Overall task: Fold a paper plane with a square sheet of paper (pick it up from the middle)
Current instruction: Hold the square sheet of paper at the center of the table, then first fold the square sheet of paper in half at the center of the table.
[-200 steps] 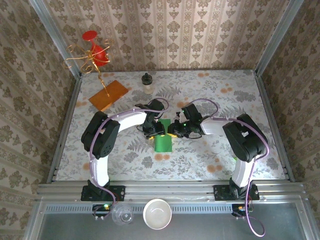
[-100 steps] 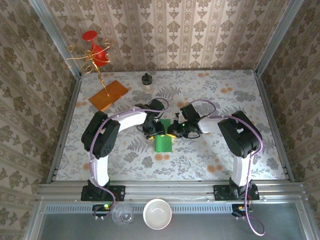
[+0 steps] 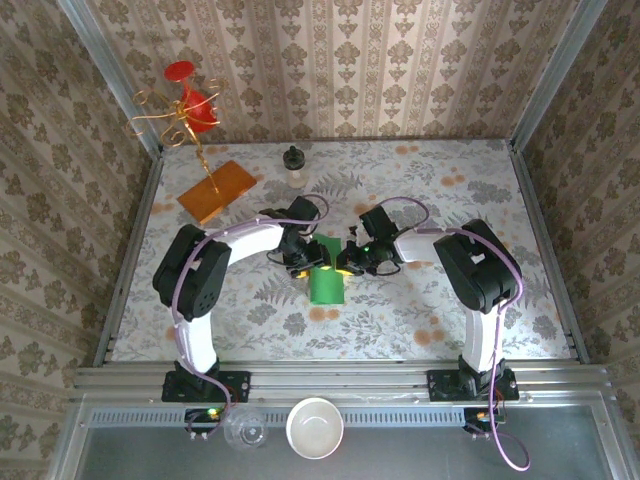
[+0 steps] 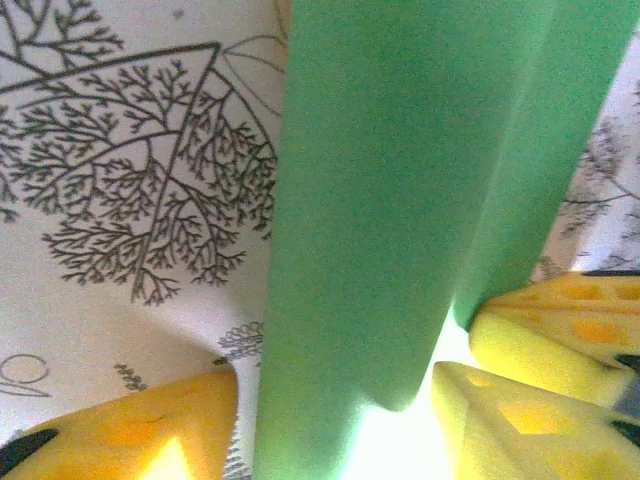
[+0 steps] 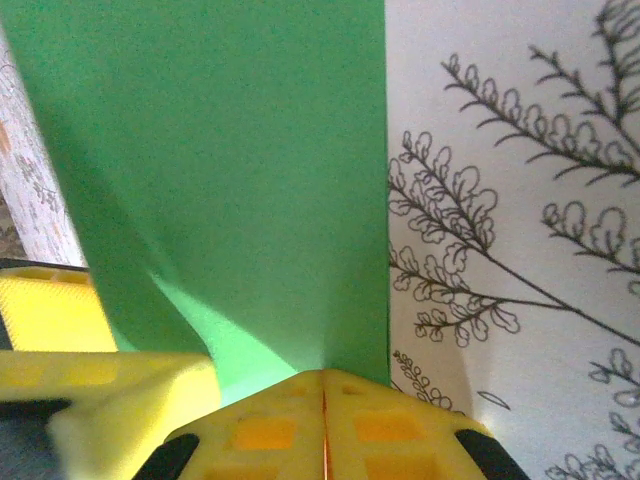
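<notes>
The square sheet of paper (image 3: 325, 283) is bright green and folded into a narrow oblong at the table's middle. A finished paper plane is out of view. My left gripper (image 3: 299, 262) is at the middle of the sheet's left side. In the left wrist view it (image 4: 330, 400) stands open, and a raised fold of the sheet (image 4: 400, 200) runs between its yellow fingers (image 4: 130, 430) without being pinched. My right gripper (image 3: 349, 262) is at the middle of its right side. Its fingertips (image 5: 323, 385) are pressed together, shut and resting on the sheet just inside its edge, which lies flat on the table there.
An orange-brown board (image 3: 217, 189) lies at the back left beside a gold wire stand with red pieces (image 3: 187, 108). A small dark-capped bottle (image 3: 294, 164) stands at the back centre. A white bowl (image 3: 315, 428) and a glass (image 3: 245, 430) sit below the near rail.
My right gripper has closed just inside the paper's edge. The left gripper's fingers have parted a little, and the left arm's elbow has swung to the left.
</notes>
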`<act>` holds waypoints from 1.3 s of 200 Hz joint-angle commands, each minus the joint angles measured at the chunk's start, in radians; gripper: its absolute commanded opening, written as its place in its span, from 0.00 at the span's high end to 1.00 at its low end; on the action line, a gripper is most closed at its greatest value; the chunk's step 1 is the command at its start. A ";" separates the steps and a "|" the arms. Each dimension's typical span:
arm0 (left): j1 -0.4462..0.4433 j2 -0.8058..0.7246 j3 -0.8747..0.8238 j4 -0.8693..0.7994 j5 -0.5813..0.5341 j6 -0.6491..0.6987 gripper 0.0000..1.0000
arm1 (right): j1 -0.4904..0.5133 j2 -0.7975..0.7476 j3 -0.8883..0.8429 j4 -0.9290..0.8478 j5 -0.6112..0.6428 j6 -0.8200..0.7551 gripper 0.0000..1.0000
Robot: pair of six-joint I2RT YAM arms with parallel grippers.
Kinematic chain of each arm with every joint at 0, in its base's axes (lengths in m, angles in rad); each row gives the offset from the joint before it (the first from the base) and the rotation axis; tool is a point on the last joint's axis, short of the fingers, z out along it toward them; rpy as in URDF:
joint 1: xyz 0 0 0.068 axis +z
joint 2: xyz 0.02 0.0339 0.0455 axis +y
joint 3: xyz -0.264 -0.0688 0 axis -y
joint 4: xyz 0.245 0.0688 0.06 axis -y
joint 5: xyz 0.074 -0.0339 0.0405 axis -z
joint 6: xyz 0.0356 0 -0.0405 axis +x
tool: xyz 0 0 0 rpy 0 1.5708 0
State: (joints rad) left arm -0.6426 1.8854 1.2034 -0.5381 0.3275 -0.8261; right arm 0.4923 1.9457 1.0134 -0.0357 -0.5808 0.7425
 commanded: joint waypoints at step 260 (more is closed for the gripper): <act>0.077 0.045 -0.131 0.214 0.251 0.152 0.90 | -0.003 0.198 -0.013 -0.287 0.229 -0.048 0.94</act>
State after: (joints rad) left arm -0.6029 1.9274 1.1187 -0.3164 0.5735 -0.7227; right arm 0.4858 1.9923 1.0744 -0.1150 -0.6098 0.7052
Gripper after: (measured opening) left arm 0.103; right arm 0.066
